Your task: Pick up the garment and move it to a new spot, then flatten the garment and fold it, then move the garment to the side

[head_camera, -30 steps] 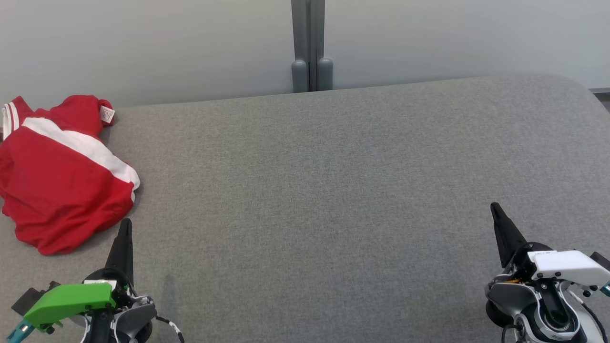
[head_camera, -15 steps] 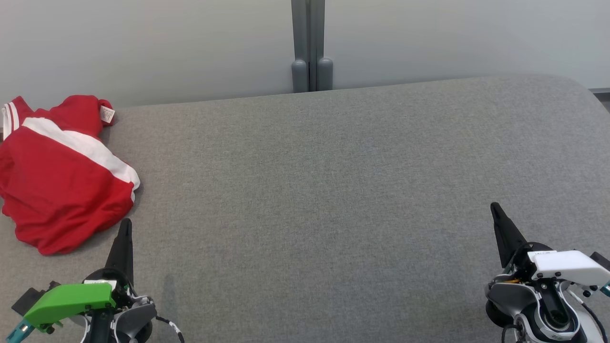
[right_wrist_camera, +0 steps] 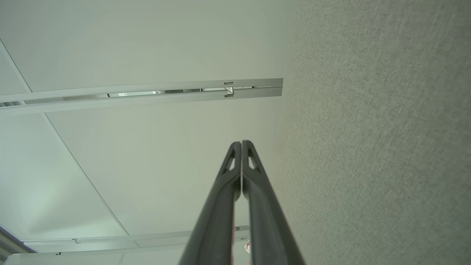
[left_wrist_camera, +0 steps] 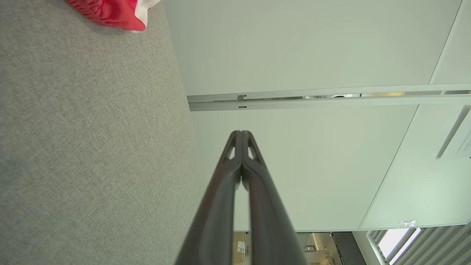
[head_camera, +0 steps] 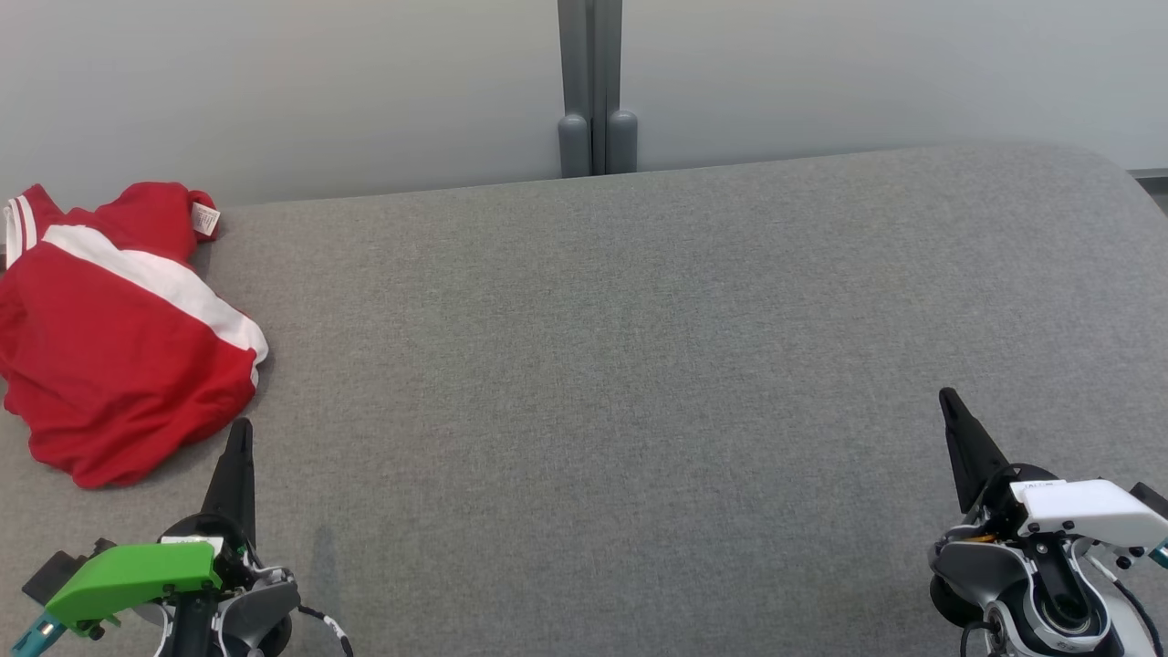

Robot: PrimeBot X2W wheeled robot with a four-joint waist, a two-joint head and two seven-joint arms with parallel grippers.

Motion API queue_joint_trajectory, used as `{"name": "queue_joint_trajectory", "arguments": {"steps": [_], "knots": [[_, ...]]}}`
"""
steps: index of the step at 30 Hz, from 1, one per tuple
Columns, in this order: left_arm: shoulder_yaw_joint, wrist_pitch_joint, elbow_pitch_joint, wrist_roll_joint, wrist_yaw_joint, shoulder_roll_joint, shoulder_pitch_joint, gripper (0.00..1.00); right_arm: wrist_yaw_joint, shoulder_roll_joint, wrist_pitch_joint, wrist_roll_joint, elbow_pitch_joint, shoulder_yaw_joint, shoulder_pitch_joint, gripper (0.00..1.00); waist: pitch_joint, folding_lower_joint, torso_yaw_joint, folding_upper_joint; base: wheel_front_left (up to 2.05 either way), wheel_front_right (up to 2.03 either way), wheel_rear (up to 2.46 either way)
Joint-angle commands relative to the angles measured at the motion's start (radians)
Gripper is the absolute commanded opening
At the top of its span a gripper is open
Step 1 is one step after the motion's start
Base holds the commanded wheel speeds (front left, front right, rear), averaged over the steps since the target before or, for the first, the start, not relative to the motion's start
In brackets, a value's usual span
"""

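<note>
The garment (head_camera: 109, 338) is red with white stripes and lies crumpled at the far left of the grey table (head_camera: 639, 365); a corner of the garment (left_wrist_camera: 114, 13) also shows at the top left of the left wrist view. My left gripper (head_camera: 240, 429) is shut and empty, its tip just right of the garment's near edge, not touching it. In its own wrist view the left gripper (left_wrist_camera: 241, 132) has both fingers pressed together. My right gripper (head_camera: 946, 395) rests shut and empty at the table's near right, far from the garment; the right wrist view shows this gripper (right_wrist_camera: 241, 142) closed too.
A grey post (head_camera: 591, 87) stands against the pale wall behind the table's far edge. The table's right corner (head_camera: 1095, 169) is rounded. Grey cloth stretches wide between the two grippers.
</note>
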Motion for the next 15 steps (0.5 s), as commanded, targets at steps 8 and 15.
{"name": "queue_joint_trajectory", "arguments": {"steps": [8,15], "knots": [[0.001,0.002,-0.001,-0.002,-0.003,0.002,-0.012,0.00,0.000,-0.001,0.001,-0.004,0.001,0.001,-0.007,0.00,0.000,0.0000,0.000,0.0000,0.00,0.00,0.00],[0.001,0.002,-0.001,-0.002,-0.003,0.002,-0.012,0.00,0.000,-0.001,0.001,-0.004,0.001,0.001,-0.007,0.00,0.000,0.0000,0.000,0.0000,0.00,0.00,0.00]]}}
